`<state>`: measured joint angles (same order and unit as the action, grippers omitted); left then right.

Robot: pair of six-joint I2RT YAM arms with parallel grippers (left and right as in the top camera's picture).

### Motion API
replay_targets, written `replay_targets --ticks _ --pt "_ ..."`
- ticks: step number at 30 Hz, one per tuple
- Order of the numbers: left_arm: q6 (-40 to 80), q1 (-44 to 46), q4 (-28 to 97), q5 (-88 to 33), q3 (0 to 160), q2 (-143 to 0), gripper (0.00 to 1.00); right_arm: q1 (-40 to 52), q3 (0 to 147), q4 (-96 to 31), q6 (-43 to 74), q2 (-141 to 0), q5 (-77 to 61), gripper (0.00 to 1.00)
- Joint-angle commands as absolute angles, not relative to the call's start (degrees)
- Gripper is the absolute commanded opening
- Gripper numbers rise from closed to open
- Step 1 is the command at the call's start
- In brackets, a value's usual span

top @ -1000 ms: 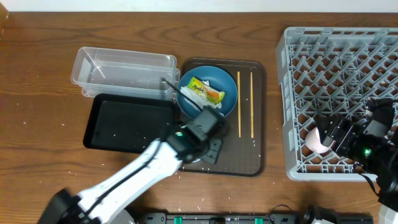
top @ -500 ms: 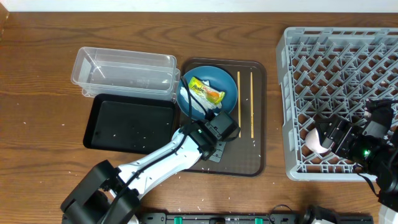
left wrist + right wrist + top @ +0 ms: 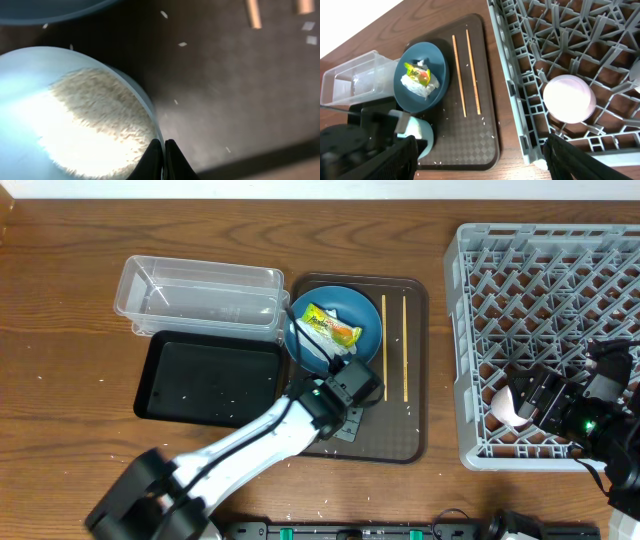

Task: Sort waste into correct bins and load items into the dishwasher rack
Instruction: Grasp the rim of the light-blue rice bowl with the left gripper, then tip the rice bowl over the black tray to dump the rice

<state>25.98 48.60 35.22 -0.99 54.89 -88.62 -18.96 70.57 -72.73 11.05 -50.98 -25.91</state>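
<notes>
Overhead, a dark wooden table (image 3: 60, 280) with long grain fills the scene, flecked here and there with white specks, and a strip of pale wall (image 3: 300, 188) runs along its far edge. The left claw (image 3: 163, 155) is clenched on the rim of the pale blue bowl (image 3: 147, 102) — a pale sliver shows pinched between its dark fingertips. In the wrist view a heap of rice (image 3: 95, 120) lies in the bowl on the claw's left. The bowl stands on the brown serving tray (image 3: 395, 442), whose textured mat carries a few loose grains (image 3: 182, 44) beyond the claw. Just past the claw on that same tray sits the dark blue plate (image 3: 368, 315), holding the yellow-green wrapper (image 3: 330, 326) and the crumpled tissue (image 3: 338, 356). To the claw's right the two chopsticks (image 3: 384, 350) lie parallel, a little apart from each other. To its left the black tray (image 3: 210, 380) rests on the wood just beside the serving tray, with the clear tub (image 3: 200, 295) against its far side. The right claw (image 3: 480, 147) is released — fingers spread wide at the lower corners of its wrist view — above the near edge of the grey rack (image 3: 560, 270). The pink cup (image 3: 568, 98) sits in a rack cell close in front of it.
</notes>
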Motion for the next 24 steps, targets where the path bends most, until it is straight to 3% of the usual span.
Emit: replay_targets --ticks 1,7,12,24 --pt "26.89 48.9 36.97 -2.39 57.6 -81.87 0.06 -18.31 71.02 -72.82 10.2 -50.89 -25.89 0.79" --pt "25.52 43.81 38.74 -8.47 58.0 -70.98 0.06 -18.31 71.02 -72.84 10.2 -50.89 -25.91 0.79" --pt "22.24 33.54 39.64 -16.64 58.0 -65.98 0.06 -18.31 71.02 -72.88 10.2 -50.89 -25.91 0.79" --pt "6.59 -3.64 39.59 -65.78 55.48 -72.97 0.06 -18.31 71.02 -72.86 10.22 -50.89 -25.93 0.79"
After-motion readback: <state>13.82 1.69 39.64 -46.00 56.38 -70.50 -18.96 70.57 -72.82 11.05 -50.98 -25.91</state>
